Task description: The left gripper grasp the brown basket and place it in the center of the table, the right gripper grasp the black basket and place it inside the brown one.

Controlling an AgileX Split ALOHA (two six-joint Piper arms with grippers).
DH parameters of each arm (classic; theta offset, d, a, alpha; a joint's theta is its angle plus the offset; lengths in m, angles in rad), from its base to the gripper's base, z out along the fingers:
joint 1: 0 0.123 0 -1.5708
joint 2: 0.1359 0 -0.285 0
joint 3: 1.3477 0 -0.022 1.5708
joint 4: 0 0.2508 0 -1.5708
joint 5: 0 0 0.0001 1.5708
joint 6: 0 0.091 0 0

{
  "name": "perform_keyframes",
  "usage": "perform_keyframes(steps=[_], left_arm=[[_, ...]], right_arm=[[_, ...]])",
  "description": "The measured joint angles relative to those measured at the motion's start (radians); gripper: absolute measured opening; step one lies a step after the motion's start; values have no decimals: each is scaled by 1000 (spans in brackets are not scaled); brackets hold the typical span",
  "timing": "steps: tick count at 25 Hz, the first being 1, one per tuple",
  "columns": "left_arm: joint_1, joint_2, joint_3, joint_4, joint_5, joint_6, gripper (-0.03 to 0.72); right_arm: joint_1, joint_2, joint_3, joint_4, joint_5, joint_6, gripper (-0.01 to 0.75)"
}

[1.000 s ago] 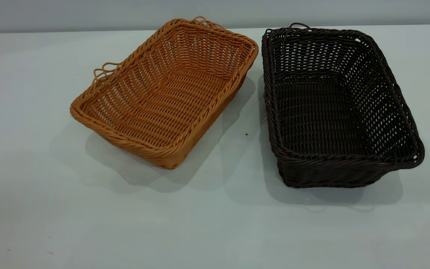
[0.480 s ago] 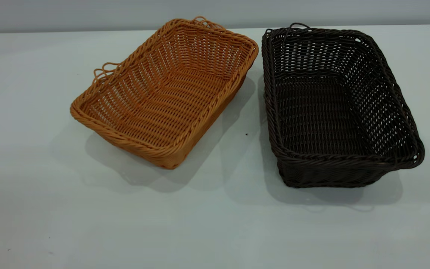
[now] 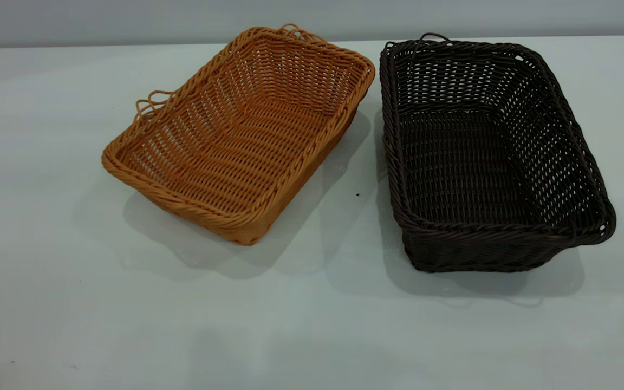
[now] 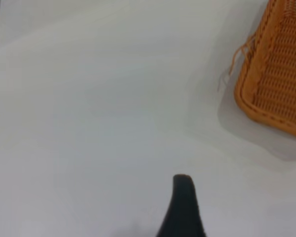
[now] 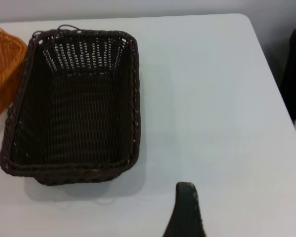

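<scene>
Brown basket (image 3: 241,135): it sits on the counter (image 3: 46,303), turned at a slant, not yet in the middle. Nothing holds it, so step one looks not yet begun.
Black basket (image 3: 485,157): it sits just beside the brown basket, on that basket's right as the outside camera sees it. They lie close but do not touch. It is empty, and so is the brown one.
Left pincer (image 4: 182,207): it hangs over bare counter, well apart from the brown basket. Only one dark finger shows, so one cannot tell if it is spread or clenched. It grips nothing.
Right pincer (image 5: 185,210): it hangs over the counter near the black basket, not touching it. Only one finger shows here too, so its state cannot be told.
Count: two baskets, one brown and one black. Two pincers. One counter.
</scene>
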Motion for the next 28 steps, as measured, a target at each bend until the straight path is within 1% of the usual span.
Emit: perform_keyframes(steps=[2,5,7,10,14,18,21,24,28], left_arm=[[0,123,-25,-1,-81,11,538],[0,306,-76,-1,-169,26,538],[-9,400,-118,-1,-202,27,538],[-46,531,-192,-1,-241,28,538],[-108,716,-310,-1,-274,28,538],[-150,914,-434,-1,-281,28,538],[-172,1045,-518,0,-285,28,538],[-191,1159,-589,1,-318,34,538],[-194,1313,-677,0,-347,41,538]], right_arm=[[0,0,0,0,0,17,517],[0,0,0,0,-1,30,557],[0,1,0,0,-2,45,598],[0,36,0,0,-10,69,631],[0,118,-10,4,-36,80,636],[0,212,-30,11,-68,81,633],[0,290,-39,12,-80,81,627],[0,366,-40,19,-100,81,625],[0,474,-40,34,-129,82,616]])
